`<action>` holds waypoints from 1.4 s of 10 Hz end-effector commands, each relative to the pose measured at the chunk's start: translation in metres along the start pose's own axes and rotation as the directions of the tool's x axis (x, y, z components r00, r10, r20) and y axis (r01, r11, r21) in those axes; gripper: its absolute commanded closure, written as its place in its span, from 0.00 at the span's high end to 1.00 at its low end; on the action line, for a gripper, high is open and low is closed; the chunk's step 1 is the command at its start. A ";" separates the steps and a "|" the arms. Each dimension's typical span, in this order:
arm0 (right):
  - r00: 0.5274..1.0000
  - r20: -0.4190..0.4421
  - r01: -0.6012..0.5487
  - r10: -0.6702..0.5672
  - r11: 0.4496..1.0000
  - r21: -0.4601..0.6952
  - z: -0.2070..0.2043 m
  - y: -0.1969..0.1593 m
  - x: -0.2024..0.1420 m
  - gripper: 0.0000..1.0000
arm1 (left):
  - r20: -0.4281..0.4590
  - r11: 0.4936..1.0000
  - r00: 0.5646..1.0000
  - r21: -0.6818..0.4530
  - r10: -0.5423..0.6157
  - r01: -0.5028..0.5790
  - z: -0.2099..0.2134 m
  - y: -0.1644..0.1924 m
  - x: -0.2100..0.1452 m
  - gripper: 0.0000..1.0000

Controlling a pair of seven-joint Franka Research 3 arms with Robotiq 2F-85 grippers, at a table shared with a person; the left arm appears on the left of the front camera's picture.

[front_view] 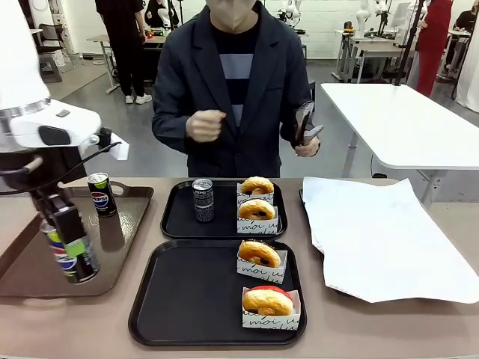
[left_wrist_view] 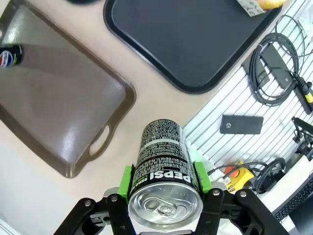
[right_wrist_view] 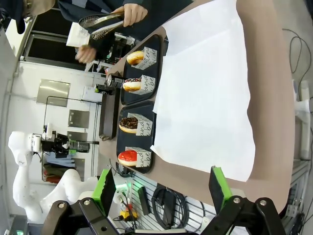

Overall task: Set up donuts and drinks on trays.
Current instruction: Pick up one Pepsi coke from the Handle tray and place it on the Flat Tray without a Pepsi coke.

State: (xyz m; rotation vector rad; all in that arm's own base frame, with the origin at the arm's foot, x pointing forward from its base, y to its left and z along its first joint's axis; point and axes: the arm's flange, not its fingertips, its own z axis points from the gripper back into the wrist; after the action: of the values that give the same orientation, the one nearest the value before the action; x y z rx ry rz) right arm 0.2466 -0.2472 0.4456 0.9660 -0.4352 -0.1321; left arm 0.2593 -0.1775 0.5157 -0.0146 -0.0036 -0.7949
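Front view: with the near black tray (front_view: 187, 299) as landmark, the brown tray (front_view: 120, 247) is lying to its left, the far black tray (front_view: 179, 217) just behind it, and white paper (front_view: 382, 239) to its right. Four boxed donuts (front_view: 259, 253) are sitting along the right sides of both black trays; a grey-patterned can (front_view: 203, 199) is standing on the far one. The left gripper (left_wrist_view: 164, 188) is clamping a Pepsi can (left_wrist_view: 164, 166) above the brown tray, where another can (front_view: 101, 194) is waiting. The right gripper (right_wrist_view: 161, 191) is hanging with jaws apart, empty.

Risks, as judged: the slick can is liable to slip or tip on release; a low carry risks clipping the tray rim; overshooting right risks bumping a donut box.
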 end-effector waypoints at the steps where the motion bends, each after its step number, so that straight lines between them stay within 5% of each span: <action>1: 1.000 0.024 -0.017 0.016 0.999 0.032 -0.001 0.000 0.002 1.00 | 0.039 0.999 0.998 0.008 -0.042 0.041 -0.006 -0.003 0.047 0.58; 7: 1.000 0.024 -0.017 0.016 0.999 0.032 -0.001 0.000 0.002 1.00 | -0.015 0.997 0.997 -0.033 -0.075 0.074 -0.076 -0.019 0.135 0.58; 14: 1.000 0.024 -0.017 0.016 0.999 0.032 -0.001 0.000 0.002 1.00 | -0.034 0.998 0.998 -0.033 -0.047 0.046 -0.126 -0.019 0.162 0.58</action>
State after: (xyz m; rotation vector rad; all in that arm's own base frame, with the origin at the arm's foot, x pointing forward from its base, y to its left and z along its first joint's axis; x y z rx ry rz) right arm 0.2466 -0.2472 0.4457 0.9659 -0.4356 -0.1318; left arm 0.3556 -0.3029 0.3908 -0.0578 0.0534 -0.8539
